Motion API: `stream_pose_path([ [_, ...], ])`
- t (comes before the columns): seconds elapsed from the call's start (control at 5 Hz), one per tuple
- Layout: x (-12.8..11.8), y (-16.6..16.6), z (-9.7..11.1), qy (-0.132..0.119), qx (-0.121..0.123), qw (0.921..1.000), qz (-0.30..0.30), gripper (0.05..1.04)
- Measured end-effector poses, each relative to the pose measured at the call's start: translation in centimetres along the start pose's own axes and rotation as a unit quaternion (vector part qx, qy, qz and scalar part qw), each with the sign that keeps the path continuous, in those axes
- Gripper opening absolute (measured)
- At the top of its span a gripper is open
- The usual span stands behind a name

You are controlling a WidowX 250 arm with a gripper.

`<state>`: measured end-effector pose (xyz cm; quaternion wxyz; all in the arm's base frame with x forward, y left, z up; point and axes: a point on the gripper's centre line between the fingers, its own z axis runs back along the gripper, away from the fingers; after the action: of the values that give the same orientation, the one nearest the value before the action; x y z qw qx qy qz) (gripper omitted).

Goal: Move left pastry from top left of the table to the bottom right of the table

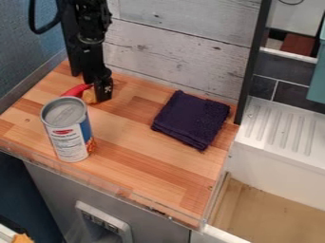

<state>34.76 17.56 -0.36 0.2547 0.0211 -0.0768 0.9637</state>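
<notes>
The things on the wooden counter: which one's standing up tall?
The can, upright with a round metal top. The dark folded cloth lies flat, and the red thing behind the can is low.

Can (65, 138): pale sheen on its metal lid
Bench (136, 159): bright, fairly even light around the can
White ledge (279, 138): bright, well right of the can
Cloth (190, 117): very dark, right of the can, folds faint
Blue panel (22, 192): dim, below left of the can
Light source: direction unclear
</notes>
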Motion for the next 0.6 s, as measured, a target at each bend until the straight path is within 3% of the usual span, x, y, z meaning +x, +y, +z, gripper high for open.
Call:
stream_pose_path([
  [0.4,-0.2,-0.5,-2.0,-0.015,-0.001,0.9999,-0.007,0.952],
  [0.6,-0.1,-0.3,-2.8,-0.034,0.019,0.9992,-0.013,0.704],
])
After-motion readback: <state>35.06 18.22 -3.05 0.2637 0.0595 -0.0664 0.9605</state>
